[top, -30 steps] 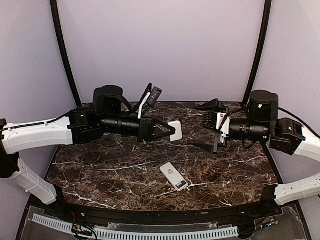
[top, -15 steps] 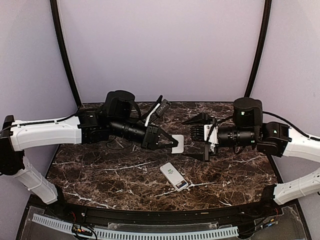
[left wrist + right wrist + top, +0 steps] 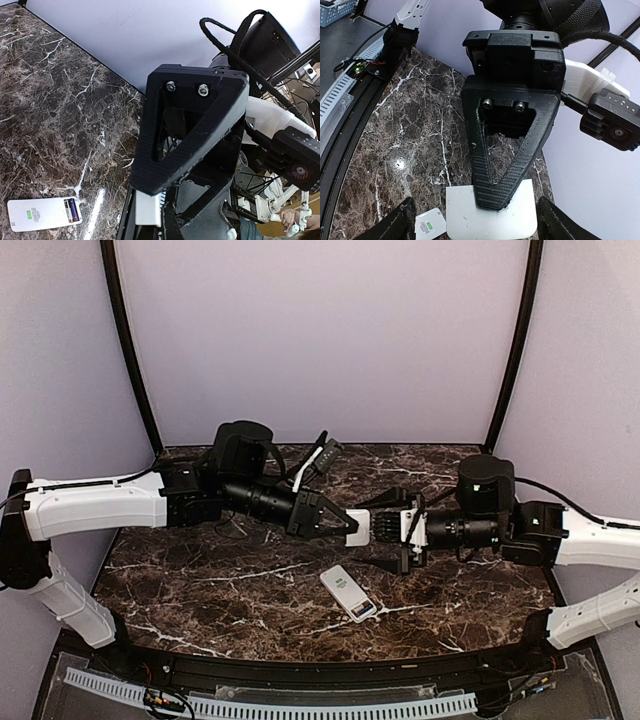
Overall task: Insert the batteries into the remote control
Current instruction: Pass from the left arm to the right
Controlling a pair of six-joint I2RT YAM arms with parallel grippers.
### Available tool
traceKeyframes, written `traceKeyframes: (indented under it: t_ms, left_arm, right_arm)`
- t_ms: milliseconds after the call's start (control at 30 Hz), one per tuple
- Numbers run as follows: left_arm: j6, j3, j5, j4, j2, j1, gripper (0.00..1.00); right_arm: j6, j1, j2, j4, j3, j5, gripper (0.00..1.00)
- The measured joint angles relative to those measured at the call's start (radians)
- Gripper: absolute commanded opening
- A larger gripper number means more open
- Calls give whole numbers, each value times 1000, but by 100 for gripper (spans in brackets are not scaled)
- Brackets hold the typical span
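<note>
A dark brown marble desk [image 3: 200, 580] veined with white filled the floor of a booth with plain lavender walls [image 3: 320, 340] and two black curved posts [image 3: 125, 340] rising at the back. A white slotted cable tray [image 3: 300, 705] ran along the near edge. In the right wrist view, a corner of a blue basket [image 3: 337, 10] showed beyond the desk; what it held could not be made out.

The remote control [image 3: 348, 593] lay flat on the desk near the front, in the middle, apart from both arms. Its labelled back faced up and the compartment at one end stood open. One dark purple battery [image 3: 73, 210] sat inside that compartment; whether a second lay beside it could not be told.

Above the desk, both arms reached towards the centre and met there. The left fingers [image 3: 340, 520] were clamped together on a small flat white plate [image 3: 358, 530], held edge-out towards the other arm. The right fingers [image 3: 395, 225] stood wide apart, one on each side of the plate's free end, not pressing on it.
</note>
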Motion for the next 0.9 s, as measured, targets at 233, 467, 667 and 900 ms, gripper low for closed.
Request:
traceKeyframes:
  t_ms: [233, 467, 667, 900]
  left_arm:
    - [-11, 1, 13, 10, 11, 0, 0]
    - [-25, 9, 40, 28, 28, 6, 0]
    - [-40, 12, 60, 44, 31, 15, 0]
    - [-45, 12, 78, 45, 37, 20, 0]
  right_arm:
    - [-29, 5, -8, 43, -17, 27, 74]
    - [-44, 9, -8, 57, -22, 36, 70]
    - [-53, 11, -8, 56, -22, 37, 65]
    - [-60, 12, -8, 56, -23, 54, 56]
